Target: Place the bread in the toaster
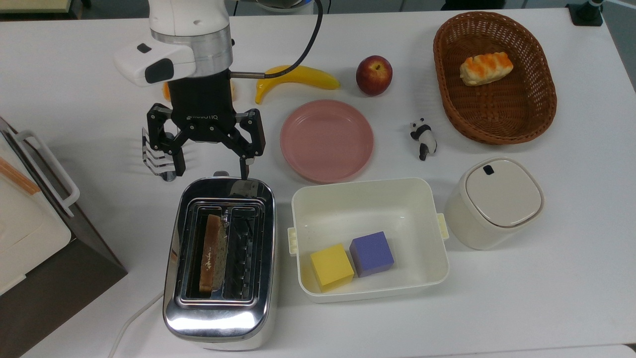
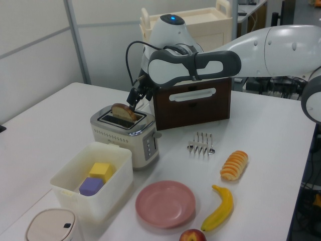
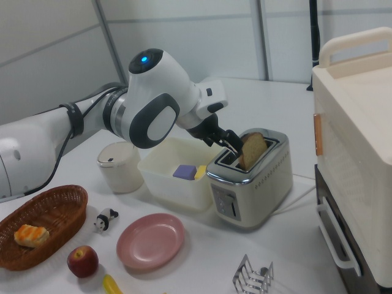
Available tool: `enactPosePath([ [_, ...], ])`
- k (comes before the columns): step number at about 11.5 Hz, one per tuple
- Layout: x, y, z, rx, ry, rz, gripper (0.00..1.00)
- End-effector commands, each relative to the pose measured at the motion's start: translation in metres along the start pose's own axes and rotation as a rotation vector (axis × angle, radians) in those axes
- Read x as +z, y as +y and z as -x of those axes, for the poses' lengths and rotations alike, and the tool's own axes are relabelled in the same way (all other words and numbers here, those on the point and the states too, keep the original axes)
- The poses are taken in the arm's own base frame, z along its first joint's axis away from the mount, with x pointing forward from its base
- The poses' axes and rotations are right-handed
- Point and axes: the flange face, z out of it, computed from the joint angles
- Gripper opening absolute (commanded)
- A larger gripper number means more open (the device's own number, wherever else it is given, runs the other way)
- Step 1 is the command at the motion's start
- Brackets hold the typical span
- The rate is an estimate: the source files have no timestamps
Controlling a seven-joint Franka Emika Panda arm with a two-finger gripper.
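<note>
The bread (image 1: 211, 253) stands on its edge in one slot of the toaster (image 1: 219, 263), the slot on the top view's left, and the other slot is empty. In this top view you see the gripper (image 1: 207, 171) above the table just past the toaster's end, its two fingers spread wide apart and holding nothing. One finger is over the wire toast rack (image 1: 159, 160), the other is close to the toaster's chrome edge. I think the wide opening is so that the fingers stay free of the slice. The pink plate (image 1: 326, 140), the banana (image 1: 297, 78) and the apple (image 1: 373, 75) lie well apart from the toaster, and the white bin (image 1: 368, 196) with two blocks is just beside it.

In the left view, the bread (image 2: 124, 111) rises out of the toaster (image 2: 126, 134), so it is not pushed down fully. The gripper (image 2: 134, 97) hangs near the top of the slice, and I cannot tell if it touches.

In the right view, the slice (image 3: 251, 150) leans a little in its slot, held by the wire guides, and the gripper (image 3: 231, 142) is beside it over the toaster (image 3: 250, 177). You may judge the task as nearly finished.
</note>
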Motion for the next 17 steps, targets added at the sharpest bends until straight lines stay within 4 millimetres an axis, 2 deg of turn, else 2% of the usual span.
enactPosePath([
  [1,-0.014,0.012,0.008,-0.001,-0.080,-0.008,1.00],
  [5,-0.033,0.032,0.035,-0.090,-0.302,-0.026,1.00],
  [8,-0.022,0.057,0.057,-0.189,-0.445,0.013,1.00],
  [11,0.017,0.073,0.084,-0.279,-0.554,0.046,0.98],
  [14,0.053,0.091,0.097,-0.318,-0.614,0.086,0.96],
  [17,0.077,0.111,0.103,-0.353,-0.622,0.088,0.80],
])
